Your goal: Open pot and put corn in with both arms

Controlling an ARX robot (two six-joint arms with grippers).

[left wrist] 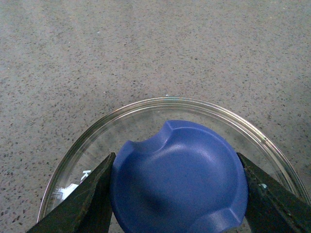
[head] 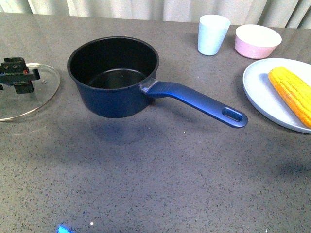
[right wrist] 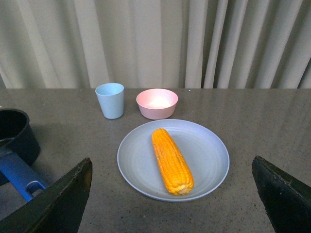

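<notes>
Your left gripper (left wrist: 175,160) clamps the blue knob (left wrist: 184,194) of the glass lid (left wrist: 97,138). Your right gripper (right wrist: 172,162) stands wide apart, empty, facing the corn (right wrist: 170,155).

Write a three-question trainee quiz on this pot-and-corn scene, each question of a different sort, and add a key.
1. True or false: the glass lid with the blue knob sits on the dark navy-blue round saucepan.
2. Multiple choice: the yellow-orange corn cob lies A) on the pale blue round plate; B) in the pink bowl; C) inside the saucepan.
3. Fill in: the left gripper is shut on the lid's blue ____.

Key: 1 false, because the lid rests on the tabletop beside the saucepan; 2 A; 3 knob.
</notes>
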